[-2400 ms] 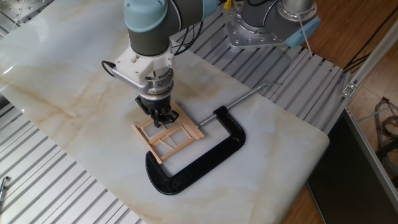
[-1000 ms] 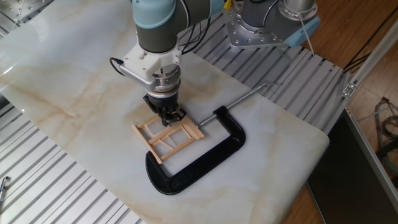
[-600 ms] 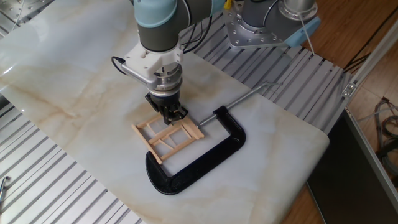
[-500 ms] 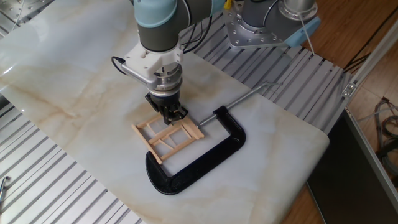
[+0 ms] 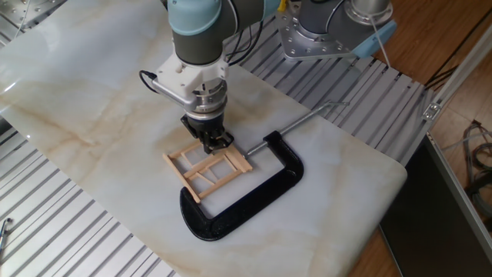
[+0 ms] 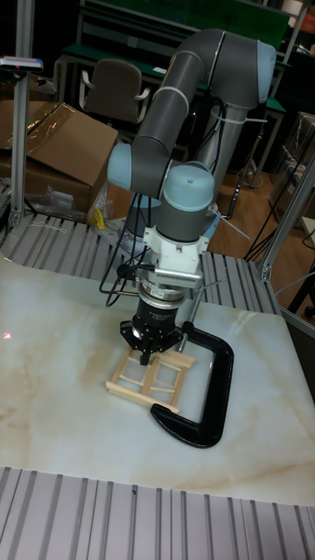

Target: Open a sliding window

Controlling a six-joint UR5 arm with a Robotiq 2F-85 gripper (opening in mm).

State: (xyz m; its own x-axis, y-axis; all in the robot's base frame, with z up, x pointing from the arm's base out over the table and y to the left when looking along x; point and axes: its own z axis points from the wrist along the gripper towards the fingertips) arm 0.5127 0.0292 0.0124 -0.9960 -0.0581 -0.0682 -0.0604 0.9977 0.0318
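The sliding window [image 5: 207, 174], a small frame of pale wood sticks with crossbars, lies flat on the marble slab [image 5: 92, 100]. In the tall fixed view the window [image 6: 150, 377] sits just below the tool. My gripper [image 5: 214, 141] points straight down at the window's far edge, near its right half, with the dark fingertips resting on or just above the wood. The fingers look pressed together with nothing between them. From the tall fixed view, the gripper [image 6: 158, 346] covers the top bar of the frame.
A large black C-clamp [image 5: 286, 181] wraps around the window's near and right sides, its silver screw rod [image 5: 307, 117] pointing to the far right. Ribbed metal table [image 5: 69, 238] surrounds the slab. My own base [image 5: 338, 31] stands behind.
The gripper has moved right and slightly away along the window's far edge, about 15 pixels since the oldest frame. The outer frame and clamp stay in place.
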